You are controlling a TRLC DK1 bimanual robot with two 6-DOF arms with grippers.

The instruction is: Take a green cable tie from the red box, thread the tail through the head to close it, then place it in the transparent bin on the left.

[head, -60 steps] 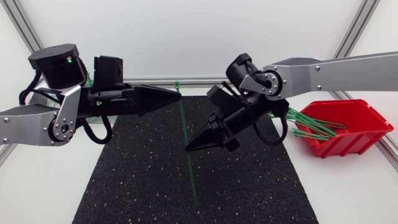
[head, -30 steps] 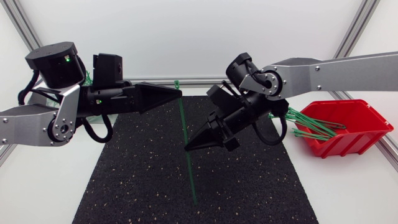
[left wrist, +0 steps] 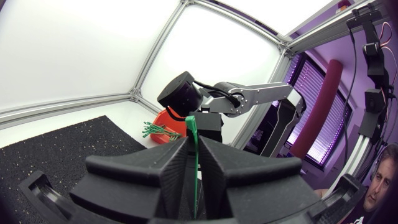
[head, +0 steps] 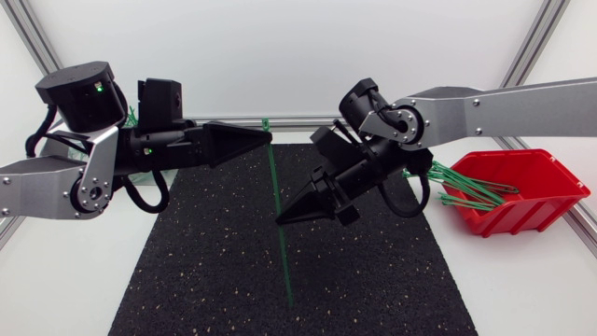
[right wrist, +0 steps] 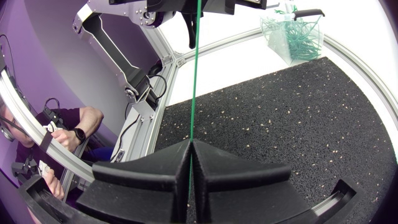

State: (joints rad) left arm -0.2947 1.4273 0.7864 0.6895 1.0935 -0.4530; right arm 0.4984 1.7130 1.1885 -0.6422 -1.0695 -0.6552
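Our left end effector (head: 264, 140) and right end effector (head: 284, 220) were each clamped on one green cable tie (head: 276, 182), stretched straight between them above the black mat (head: 205, 266).

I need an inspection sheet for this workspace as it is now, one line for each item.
Surface: black mat on white table.
Job's things: green cable tie stretched between both grippers, over the mat; red box holds more ties; transparent bin holds ties.
Clutter: nothing seen.
Grippers: left gripper shut on cable tie near its head; right gripper shut on it farther along.
Cables: black cable loops under the arms.
Surroundings: person beside the rig; window with blinds.
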